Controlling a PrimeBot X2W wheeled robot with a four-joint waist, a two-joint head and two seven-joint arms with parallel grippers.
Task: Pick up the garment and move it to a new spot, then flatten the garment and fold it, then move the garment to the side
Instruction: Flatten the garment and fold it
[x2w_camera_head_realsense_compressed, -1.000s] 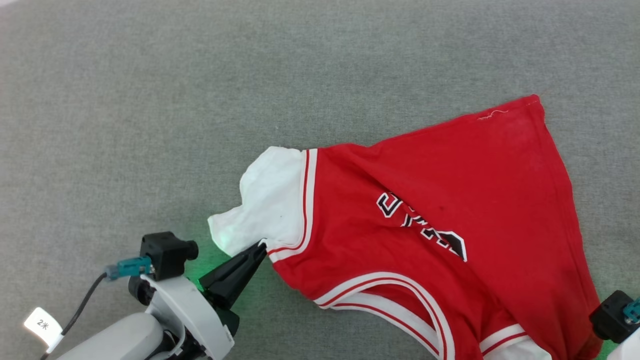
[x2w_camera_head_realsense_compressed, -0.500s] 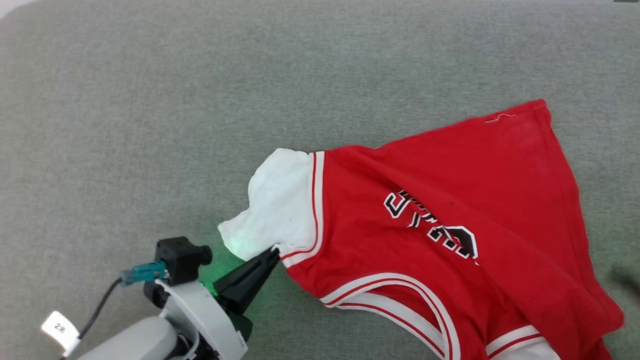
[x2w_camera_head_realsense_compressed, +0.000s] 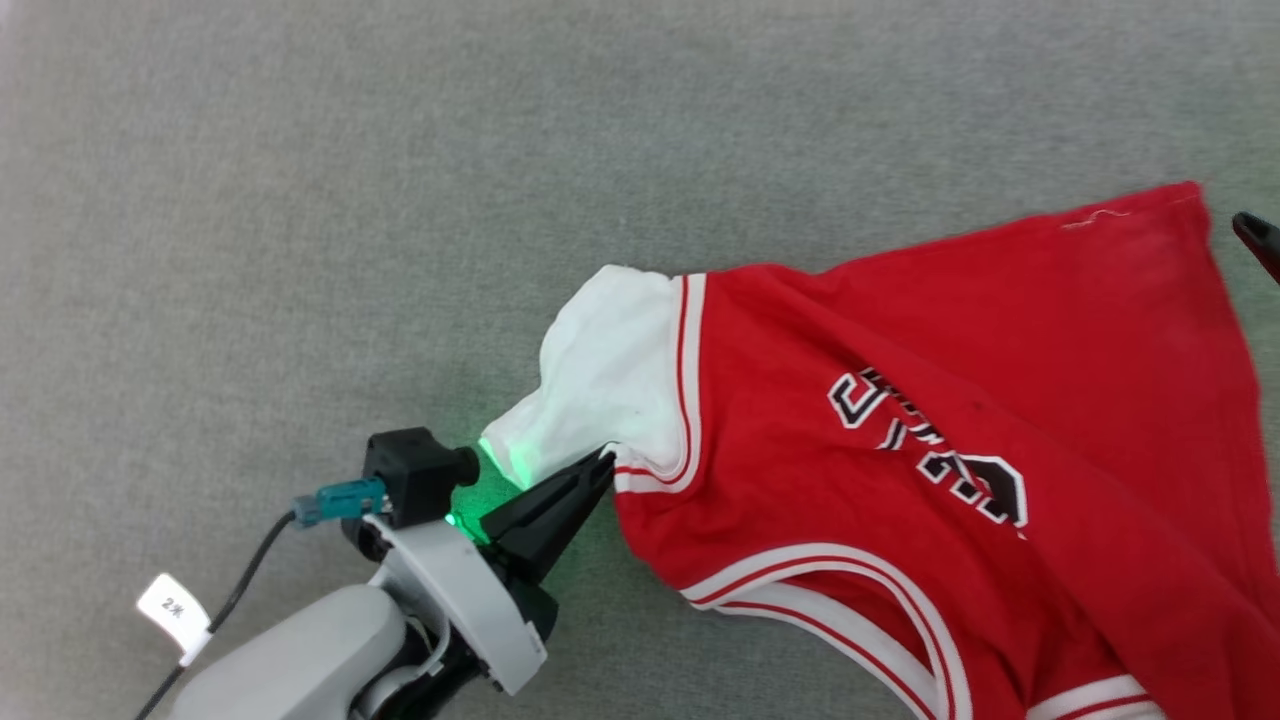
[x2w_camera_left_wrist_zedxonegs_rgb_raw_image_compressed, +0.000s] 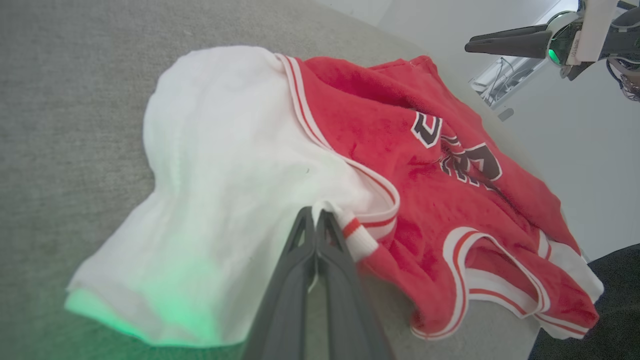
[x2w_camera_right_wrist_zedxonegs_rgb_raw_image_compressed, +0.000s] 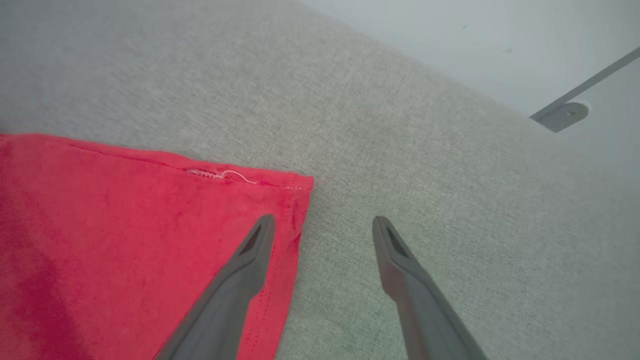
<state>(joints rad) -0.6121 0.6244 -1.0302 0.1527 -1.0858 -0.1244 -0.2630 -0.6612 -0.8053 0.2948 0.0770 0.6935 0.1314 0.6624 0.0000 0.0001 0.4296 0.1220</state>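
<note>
Spread over the right half of a grey woven surface (x2w_camera_head_realsense_compressed: 300, 200): a red short-sleeved T-shirt of soft cloth (x2w_camera_head_realsense_compressed: 1000, 330) with white sleeves and red-and-white striped trim, neck band toward the near edge, hem corner at the far right. From the head: left gripper (x2w_camera_head_realsense_compressed: 600, 465) at the near left, tip against the seam under the white sleeve, grip unreadable from that angle. From the left wrist, plainer: jaws pressed together, pinching a sliver of white sleeve cloth just beside the striped cuff band, green glow washing the sleeve's near edge. From the right wrist: right gripper (x2w_camera_right_wrist_zedxonegs_rgb_raw_image_compressed: 322, 222) with jaws spread wide, one finger over the red hem corner with its loose white thread, the other over bare surface. In the head view, just one dark fingertip of it at the right edge, beside the hem. Near right sleeve cut off by the head picture's lower edge. Chest print creased, not legible.
</note>
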